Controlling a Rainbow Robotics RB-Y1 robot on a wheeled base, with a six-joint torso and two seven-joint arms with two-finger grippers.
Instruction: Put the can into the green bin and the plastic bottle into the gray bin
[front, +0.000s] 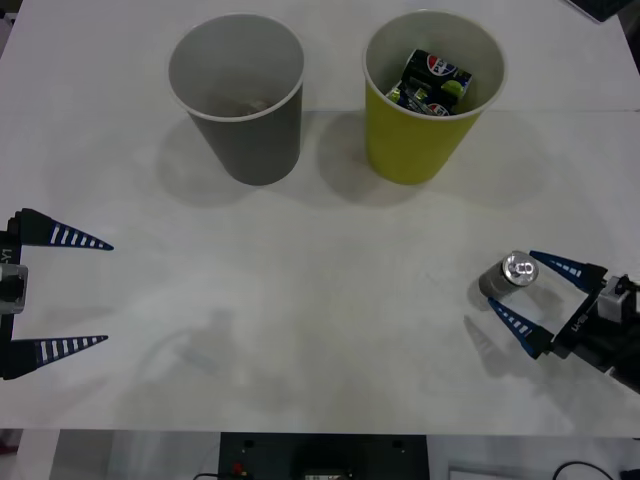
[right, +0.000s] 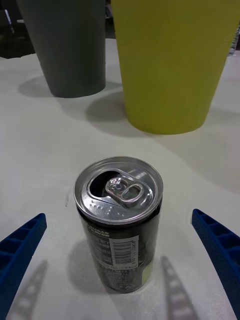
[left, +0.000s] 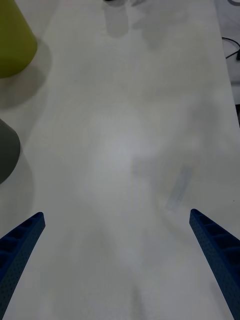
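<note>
A small dark can (front: 515, 272) with a silver top and pull tab stands upright on the white table at the right. My right gripper (front: 512, 281) is open around it, one blue finger on each side and neither touching. In the right wrist view the can (right: 119, 220) sits centred in the right gripper (right: 119, 215). Far across the table stand the gray bin (front: 237, 95) and, to its right, the green bin (front: 432, 110); both rise beyond the can, the green bin (right: 170, 65) and the gray bin (right: 70, 45). My left gripper (front: 108, 292) waits open at the left edge. A plastic bottle is partly in view at the right edge of the right wrist view, behind the green bin.
The green bin holds dark crushed cans (front: 432, 78) with a red-and-blue logo. In the left wrist view, bare table (left: 125, 150) lies beyond the left gripper (left: 117, 215), with the green bin (left: 12, 45) and gray bin (left: 7, 150) at one side. The table's front edge (front: 320, 432) is near.
</note>
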